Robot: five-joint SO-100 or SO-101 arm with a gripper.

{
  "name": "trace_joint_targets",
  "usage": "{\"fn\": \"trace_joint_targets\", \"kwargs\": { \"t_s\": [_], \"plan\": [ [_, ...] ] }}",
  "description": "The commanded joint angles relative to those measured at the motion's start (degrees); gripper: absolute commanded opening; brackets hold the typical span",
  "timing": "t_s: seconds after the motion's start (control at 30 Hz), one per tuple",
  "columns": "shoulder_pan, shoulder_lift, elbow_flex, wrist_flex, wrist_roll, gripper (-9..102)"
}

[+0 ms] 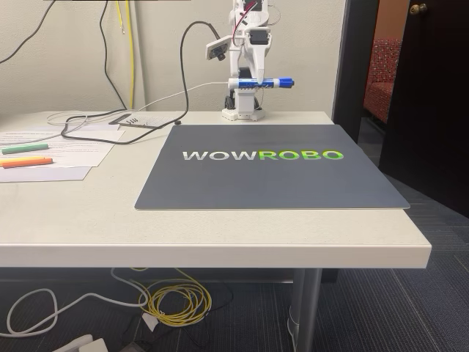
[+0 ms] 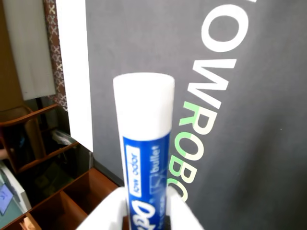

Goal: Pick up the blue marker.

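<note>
At the back edge of the bench, fixed view: white arm stands upright on its base, jaws pointing down and clamped on the blue marker. Marker held level, well above the bench surface, blue cap toward the right of that view, white end toward the left. Grip sits at about the marker's middle. Dark grey mat lies flat in front of the arm's base, lettered WOWROBO in white and green; nothing rests on it. Far left of the bench: sheets of paper with a green marker and an orange marker lying side by side, close but apart, well away from the arm. Black and white cables trail across the back left of the bench. Wrist view: blue marker runs up the frame from between two white fingers, flat white end uppermost, blue label facing the camera, mat lettering to the right of it
</note>
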Motion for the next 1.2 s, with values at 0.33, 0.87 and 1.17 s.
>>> {"fn": "trace_joint_targets", "kwargs": {
  "t_s": [0.33,0.87,1.17],
  "plan": [
    [-0.8,15.4,21.0,-17.8,1.7,1],
    [0.5,17.3,22.1,-19.2,1.7,1],
    [2.5,21.0,25.8,-22.0,1.8,1]
  ]
}}
